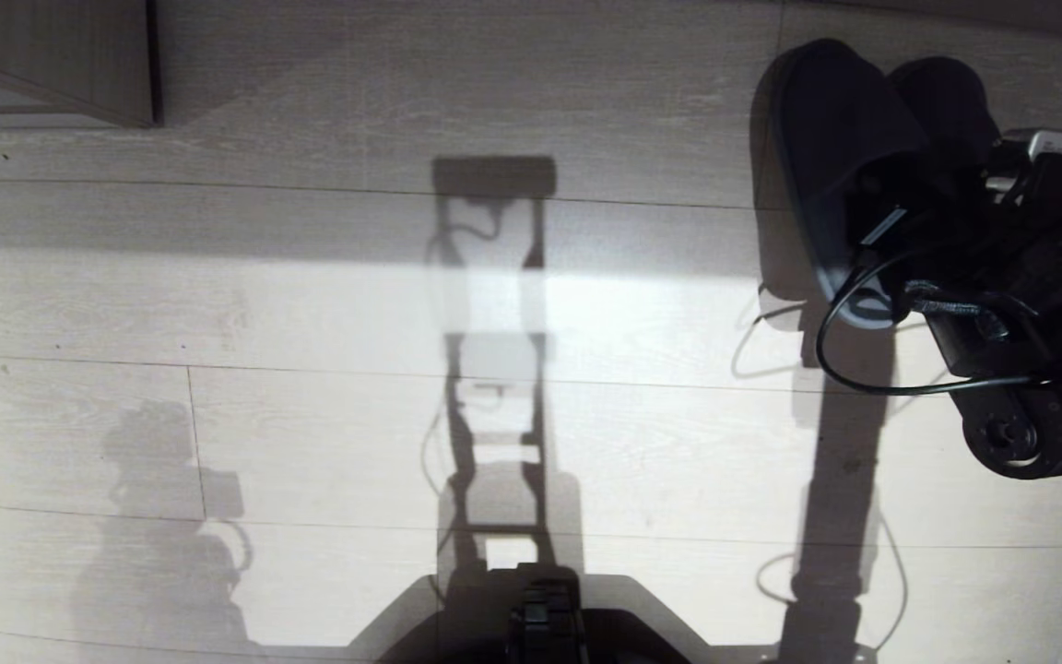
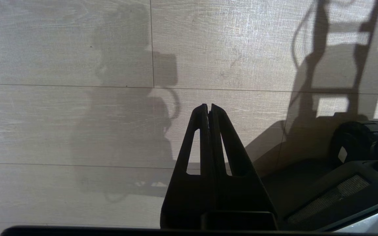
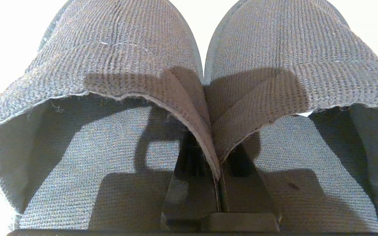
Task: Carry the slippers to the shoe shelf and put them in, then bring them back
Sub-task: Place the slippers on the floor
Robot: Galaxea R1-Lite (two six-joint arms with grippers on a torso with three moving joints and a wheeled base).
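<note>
A: Right pincer?
B: Clamped tight on the slippers, inner strap edges of both pinched together between the two fingers.

A: Where, on the whole?
B: Far right of the head view, right arm reaching in from the edge, black cable looping below the wrist. Slippers side by side, toes pointing away from the robot, dark against the pale plank floor.

A: On the floor or lifted?
B: Hard to tell. Heel of the nearer slipper close over the floor, shadow just beneath and beside it; contact not readable from either view.

A: Detail from the right wrist view?
B: Knitted grey straps arching up on each side, grey insoles below, straps meeting in the middle right at the fingertips.

A: Left pincer?
B: Closed, tips together, nothing between them. Hanging over bare floor beside the robot's base, well apart from the slippers.

A: Anything else around?
B: Corner of a taupe wood-grain unit at the upper left of the head view, far from the slippers. Long shadows of the robot across the sunlit planks, base at the lower middle.
</note>
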